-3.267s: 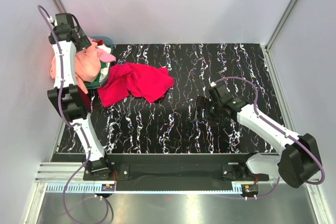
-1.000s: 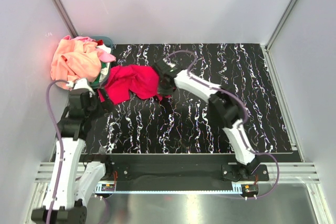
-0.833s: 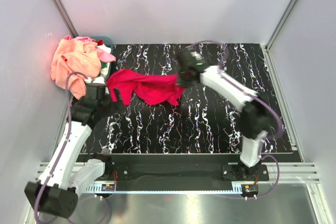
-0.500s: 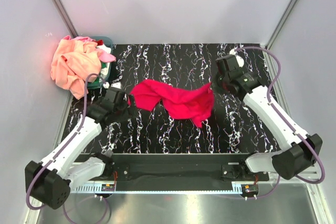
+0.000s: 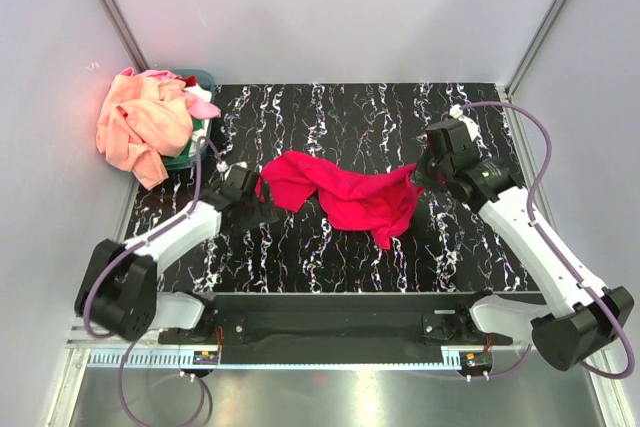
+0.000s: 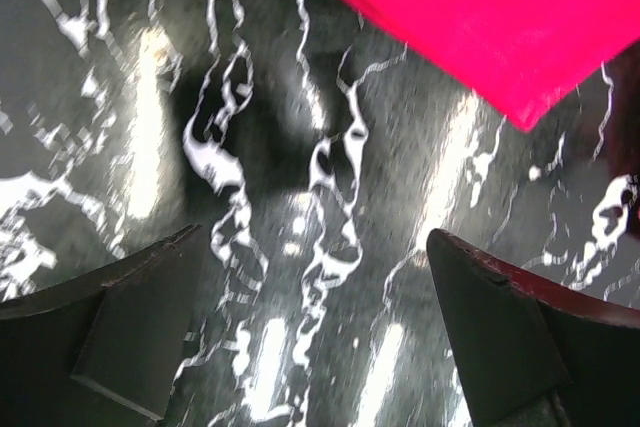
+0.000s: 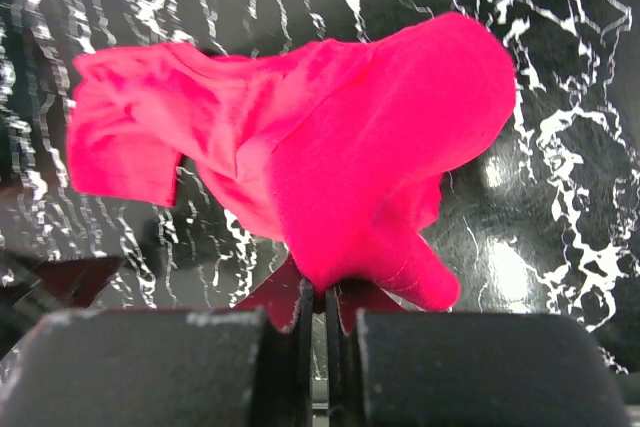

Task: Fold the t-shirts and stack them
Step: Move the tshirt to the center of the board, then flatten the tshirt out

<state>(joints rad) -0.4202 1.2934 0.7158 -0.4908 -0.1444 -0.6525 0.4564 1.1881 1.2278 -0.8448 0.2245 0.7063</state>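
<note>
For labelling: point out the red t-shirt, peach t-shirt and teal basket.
red t-shirt (image 5: 345, 192), top view, middle of cloth.
peach t-shirt (image 5: 140, 127), top view, bunched middle.
teal basket (image 5: 203, 78), top view, far rim.

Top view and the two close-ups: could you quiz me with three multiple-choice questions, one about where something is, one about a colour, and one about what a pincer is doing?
1. Where is the heap of shirts?
A. Far left corner, over the basket
B. Far right corner
C. Between the arm bases

2. What colour is the shirt in the middle?
A. White
B. Red
C. Blue

3. The right pincer is:
A. Open and empty
B. Shut on the shirt
C. Out of view

Answers: A, the peach and pink heap lies at the far left; B, it looks crimson in every view; B, the right close-up shows its fingers pressed together on red cloth.
</note>
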